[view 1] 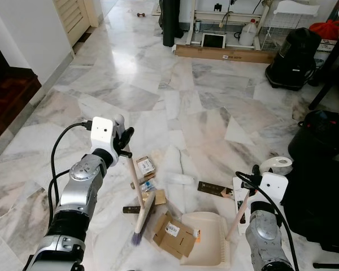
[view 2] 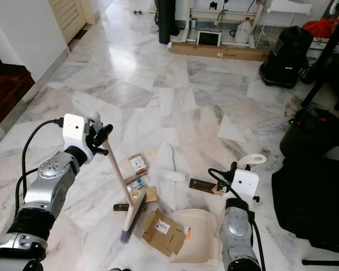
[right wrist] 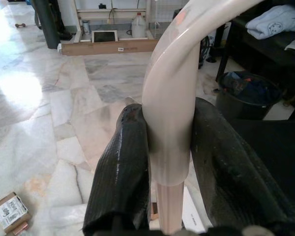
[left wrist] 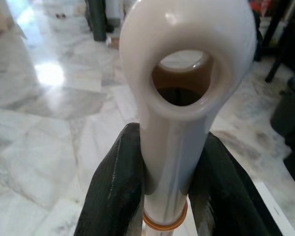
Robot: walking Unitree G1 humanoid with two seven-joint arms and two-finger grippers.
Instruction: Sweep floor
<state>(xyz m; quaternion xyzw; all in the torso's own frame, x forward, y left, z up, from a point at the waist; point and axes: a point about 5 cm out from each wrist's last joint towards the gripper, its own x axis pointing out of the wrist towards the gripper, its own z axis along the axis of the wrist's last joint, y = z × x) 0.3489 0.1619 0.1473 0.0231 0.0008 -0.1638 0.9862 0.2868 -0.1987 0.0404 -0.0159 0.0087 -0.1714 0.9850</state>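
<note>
- So, the left gripper [view 1: 124, 141] is clamped on the top of the broom [view 1: 137, 186] handle, both black fingers [left wrist: 113, 191] pressed against the pale shaft just under its hanging loop.
- The broom leans down and toward the robot from that grip, with its purple-tipped bristle head on the marble floor [view 1: 158, 96] right beside a flattened cardboard box [view 1: 173, 234].
- The right gripper [view 2: 233, 172] is closed around the dustpan handle [right wrist: 169, 123]; the wrist view shows both fingers hugging the curved cream tube.
- The dustpan [view 1: 206, 240] itself sits flat on the floor, touching or slightly overlapping the cardboard box on its left edge.
- Litter is bunched up around the broom: a small box with a label [view 1: 145, 165], a dark flat wrapper [view 1: 214, 189], a little dark stick [view 1: 131, 209] near the bristles, plus a clear plastic scrap [view 1: 181, 179].
- On the robot's right there's a black bin [view 1: 323, 135] and some black fabric [view 1: 319, 209], all well apart from the litter pile.
- Further back: a long cardboard box [view 1: 223, 53] on the floor, a white jug [view 1: 247, 33] behind it, and a black vacuum cleaner [view 1: 294, 56].
</note>
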